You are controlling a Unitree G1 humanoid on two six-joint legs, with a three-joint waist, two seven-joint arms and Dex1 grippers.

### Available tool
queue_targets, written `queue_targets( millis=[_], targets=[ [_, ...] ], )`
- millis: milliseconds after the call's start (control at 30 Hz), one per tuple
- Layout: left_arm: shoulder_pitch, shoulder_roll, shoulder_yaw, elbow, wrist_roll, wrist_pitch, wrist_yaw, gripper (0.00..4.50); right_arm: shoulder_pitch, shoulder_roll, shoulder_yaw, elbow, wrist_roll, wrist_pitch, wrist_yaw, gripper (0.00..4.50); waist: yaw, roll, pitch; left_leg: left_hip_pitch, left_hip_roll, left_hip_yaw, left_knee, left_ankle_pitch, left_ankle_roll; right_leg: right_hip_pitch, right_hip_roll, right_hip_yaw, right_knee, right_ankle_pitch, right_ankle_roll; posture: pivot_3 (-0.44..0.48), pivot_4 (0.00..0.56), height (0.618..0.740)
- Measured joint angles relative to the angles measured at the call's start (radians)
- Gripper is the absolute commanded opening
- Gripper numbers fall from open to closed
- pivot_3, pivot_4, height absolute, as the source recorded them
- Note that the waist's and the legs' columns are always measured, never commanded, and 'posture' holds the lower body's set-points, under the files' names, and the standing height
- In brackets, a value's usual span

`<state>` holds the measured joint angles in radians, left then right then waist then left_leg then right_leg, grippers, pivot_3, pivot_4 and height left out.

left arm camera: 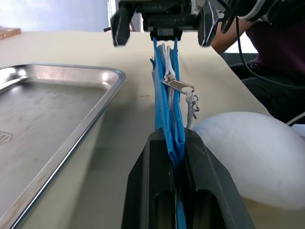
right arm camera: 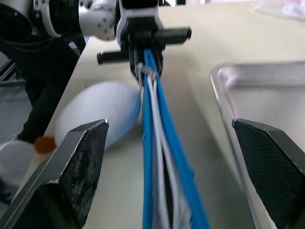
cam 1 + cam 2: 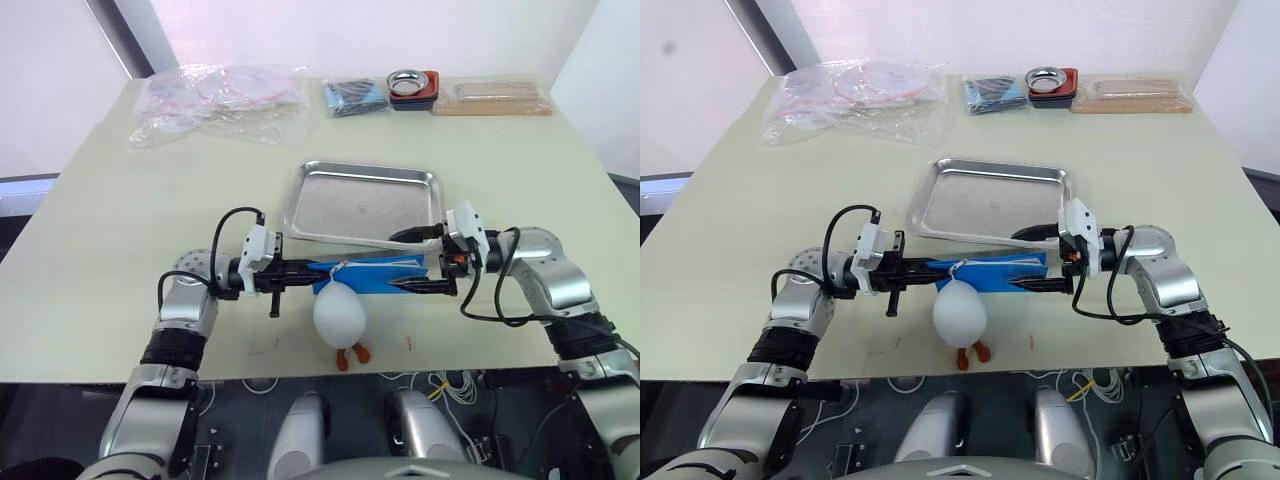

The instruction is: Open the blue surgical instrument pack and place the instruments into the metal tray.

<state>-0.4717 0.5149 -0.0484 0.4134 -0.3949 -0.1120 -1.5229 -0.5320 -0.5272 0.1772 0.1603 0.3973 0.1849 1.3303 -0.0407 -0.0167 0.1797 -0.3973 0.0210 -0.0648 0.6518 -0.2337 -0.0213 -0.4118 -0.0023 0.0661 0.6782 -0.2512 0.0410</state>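
The blue surgical instrument pack [image 3: 375, 273] is held on edge just above the table, in front of the metal tray [image 3: 300, 190]. My left gripper [image 3: 310, 270] is shut on its left end, seen close in the left wrist view [image 1: 174, 138]. Around the pack's right end my right gripper [image 3: 416, 262] stands open, one finger on each side of it [image 2: 176, 138]. A silver zipper pull [image 1: 178, 86] sits on the pack's top edge. A white egg-shaped toy with orange feet [image 3: 340, 315] hangs from the pull by a cord. The instruments are hidden.
Along the table's far edge lie a clear plastic bag of tubing [image 3: 220, 100], a small dark-blue packet [image 3: 353, 96], a round metal bowl in a red holder [image 3: 412, 85] and a tan flat package [image 3: 492, 98]. The table's front edge runs just below the toy.
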Motion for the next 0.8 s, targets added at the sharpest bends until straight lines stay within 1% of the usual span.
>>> queue_targets(
  millis=[100, 167, 233, 433, 467, 500, 800],
  targets=[
    [0.000, -0.001, 0.000, 0.000, 0.000, 0.000, 0.000, 0.00, 0.035, 0.001, 0.001, 0.017, -0.014, -0.020, 0.009, 4.38, 0.000, 0.000, 0.000, 0.000, 0.000, 0.000, 0.000, 0.000, 0.000, 0.000, 0.000, 0.000, 0.000, 0.000, 0.000, 0.000, 0.150, 0.740],
    [0.000, -0.001, 0.000, 0.000, 0.000, 0.000, 0.000, 0.00, 0.041, 0.007, 0.002, 0.019, -0.017, -0.034, 0.012, 3.98, 0.000, 0.000, 0.000, 0.000, 0.000, 0.000, 0.000, 0.000, 0.000, 0.000, 0.000, 0.000, 0.000, 0.000, 0.000, 0.000, 0.150, 0.740],
    [0.000, -0.001, 0.000, 0.000, 0.000, 0.000, 0.000, 0.00, 0.041, 0.017, 0.001, 0.020, -0.016, -0.036, 0.012, 3.41, 0.000, 0.000, 0.000, 0.000, 0.000, 0.000, 0.000, 0.000, 0.000, 0.000, 0.000, 0.000, 0.000, 0.000, 0.000, 0.000, 0.150, 0.740],
    [-0.002, -0.002, -0.002, 0.000, 0.001, 0.000, -0.004, 0.00, 0.041, 0.044, -0.007, 0.043, 0.003, -0.033, 0.012, 0.55, 0.001, 0.000, 0.000, 0.000, 0.000, 0.000, 0.000, 0.000, 0.000, 0.000, 0.000, 0.000, 0.000, 0.001, -0.001, 0.000, 0.150, 0.740],
    [-0.002, -0.003, -0.002, 0.000, 0.001, 0.000, -0.004, 0.00, 0.041, 0.045, -0.010, 0.046, 0.004, -0.033, 0.012, 0.20, 0.001, 0.000, 0.000, 0.000, 0.000, 0.000, 0.000, 0.000, 0.000, 0.000, 0.000, 0.000, 0.000, 0.001, -0.002, 0.000, 0.150, 0.740],
    [-0.002, -0.003, -0.002, 0.000, 0.001, 0.000, -0.004, 0.00, 0.041, 0.049, -0.013, 0.050, 0.005, -0.033, 0.012, 0.09, 0.001, 0.000, 0.000, 0.000, 0.000, 0.000, 0.000, 0.000, 0.000, 0.000, 0.000, 0.000, 0.000, 0.002, -0.003, 0.000, 0.150, 0.740],
    [-0.003, -0.003, -0.001, 0.000, 0.002, 0.007, -0.002, 0.00, 0.041, 0.062, -0.022, 0.066, 0.001, -0.039, 0.015, 0.09, 0.000, 0.000, 0.000, 0.000, 0.000, 0.000, 0.000, 0.000, 0.000, 0.000, 0.000, 0.000, 0.000, 0.001, -0.002, 0.000, 0.150, 0.740]
  ],
)
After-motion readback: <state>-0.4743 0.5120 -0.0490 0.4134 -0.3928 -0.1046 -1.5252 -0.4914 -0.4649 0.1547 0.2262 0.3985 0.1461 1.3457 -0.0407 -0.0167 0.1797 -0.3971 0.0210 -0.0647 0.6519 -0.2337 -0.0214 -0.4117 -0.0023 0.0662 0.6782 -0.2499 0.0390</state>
